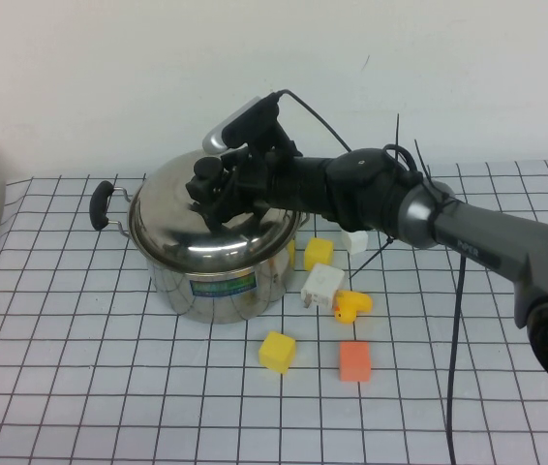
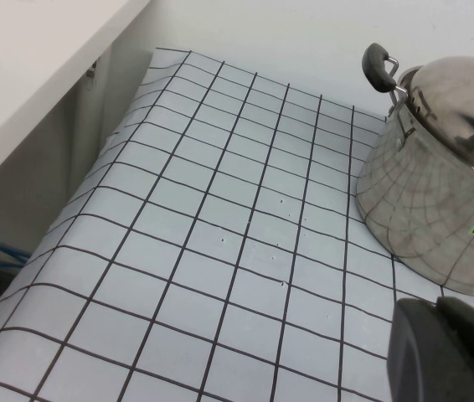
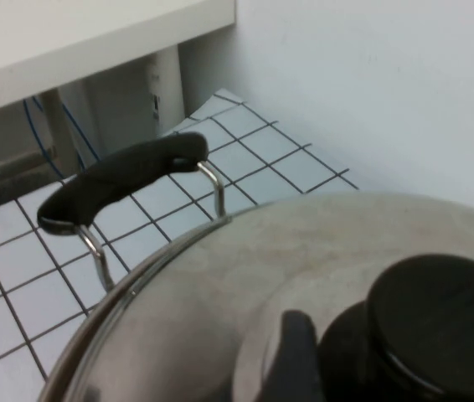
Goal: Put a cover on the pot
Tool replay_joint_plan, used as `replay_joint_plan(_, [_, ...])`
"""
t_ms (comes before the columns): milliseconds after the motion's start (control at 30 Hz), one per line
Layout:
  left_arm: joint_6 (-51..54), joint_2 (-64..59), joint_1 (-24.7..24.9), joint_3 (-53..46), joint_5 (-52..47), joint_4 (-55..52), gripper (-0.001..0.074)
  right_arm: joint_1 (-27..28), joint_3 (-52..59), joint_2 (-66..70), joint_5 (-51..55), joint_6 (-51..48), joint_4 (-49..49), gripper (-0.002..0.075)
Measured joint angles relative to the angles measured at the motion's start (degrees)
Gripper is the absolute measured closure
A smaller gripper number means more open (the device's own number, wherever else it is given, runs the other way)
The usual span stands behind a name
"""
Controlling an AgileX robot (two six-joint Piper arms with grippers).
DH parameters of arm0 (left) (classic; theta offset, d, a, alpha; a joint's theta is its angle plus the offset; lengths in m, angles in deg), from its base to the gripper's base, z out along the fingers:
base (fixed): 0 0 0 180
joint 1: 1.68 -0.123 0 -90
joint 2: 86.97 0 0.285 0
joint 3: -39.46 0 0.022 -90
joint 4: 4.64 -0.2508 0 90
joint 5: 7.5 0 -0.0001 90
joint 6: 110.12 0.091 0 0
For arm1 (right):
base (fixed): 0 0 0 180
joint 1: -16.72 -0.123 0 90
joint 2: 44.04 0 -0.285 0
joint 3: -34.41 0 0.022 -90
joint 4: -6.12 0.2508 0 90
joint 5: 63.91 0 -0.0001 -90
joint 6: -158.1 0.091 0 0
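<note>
The shiny steel pot (image 1: pixel 179 283) stands left of centre on the checked cloth, with a blue-green label (image 1: pixel 221 285) and a black side handle (image 1: pixel 100 205). The domed steel lid (image 1: pixel 182 221) lies on top of it, slightly tilted. My right gripper (image 1: pixel 214 189) is shut on the lid's black knob (image 1: pixel 206 174). In the right wrist view one fingertip (image 3: pixel 291 356) presses beside the knob (image 3: pixel 438 322) above the lid (image 3: pixel 212 293). My left gripper (image 2: pixel 442 352) is shut and empty, raised above the table, and is out of the high view.
Small blocks lie right of the pot: two yellow (image 1: pixel 319 253) (image 1: pixel 277 351), one orange (image 1: pixel 354 360), two white (image 1: pixel 322 286) (image 1: pixel 355 241), and a yellow duck (image 1: pixel 351 307). A white shelf (image 2: pixel 36 67) borders the table's left edge. The wall is close behind.
</note>
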State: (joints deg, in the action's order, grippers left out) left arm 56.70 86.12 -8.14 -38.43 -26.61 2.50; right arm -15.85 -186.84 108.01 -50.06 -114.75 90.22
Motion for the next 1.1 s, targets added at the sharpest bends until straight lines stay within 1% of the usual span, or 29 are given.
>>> replay_joint_plan(167, [0.0, 0.0, 0.0, 0.0, 0.0, 0.0, 0.0738, 0.0, 0.0, -0.3, -0.3, 0.0, 0.0, 0.0152])
replay_joint_plan(300, [0.0, 0.0, 0.0, 0.0, 0.0, 0.0, 0.0738, 0.0, 0.1, -3.7, 1.4, 0.1, -0.3, 0.0151])
replay_joint_plan(367, [0.0, 0.0, 0.0, 0.0, 0.0, 0.0, 0.0738, 0.1, 0.1, -6.5, 3.9, 1.1, -0.9, 0.0165])
replay_joint_plan(433, [0.0, 0.0, 0.0, 0.0, 0.0, 0.0, 0.0738, 0.1, 0.1, -10.2, 7.4, 4.2, -3.4, 0.0218])
replay_joint_plan(467, [0.0, 0.0, 0.0, 0.0, 0.0, 0.0, 0.0738, 0.2, 0.0, -11.8, 9.1, 6.6, -5.1, 0.0265])
replay_joint_plan(567, [0.0, 0.0, 0.0, 0.0, 0.0, 0.0, 0.0738, 0.2, 0.0, -17.7, 16.0, 14.7, -13.4, 0.0453])
replay_joint_plan(633, [0.0, 0.0, 0.0, 0.0, 0.0, 0.0, 0.0738, 0.2, 0.0, -21.3, 21.2, 20.3, -20.1, 0.0596])
replay_joint_plan(700, [0.0, 0.0, 0.0, 0.0, 0.0, 0.0, 0.0738, 0.2, 0.0, -24.3, 26.0, 23.2, -25.6, 0.0667])
replay_joint_plan(733, [0.0, 0.0, 0.0, 0.0, 0.0, 0.0, 0.0738, 0.2, 0.0, -25.9, 28.7, 24.0, -27.4, 0.0688])
replay_joint_plan(833, [0.0, 0.0, 0.0, 0.0, 0.0, 0.0, 0.0738, 0.2, 0.0, -30.1, 35.4, 24.8, -30.1, 0.0717])
replay_joint_plan(1033, [0.0, 0.0, 0.0, 0.0, 0.0, 0.0, 0.0738, 0.2, 0.0, -38.9, 45.1, 25.8, -33.2, 0.0726])
replay_joint_plan(1100, [0.0, 0.0, 0.0, 0.0, 0.0, 0.0, 0.0738, 0.2, 0.0, -41.5, 47.7, 28.4, -35.9, 0.0726])
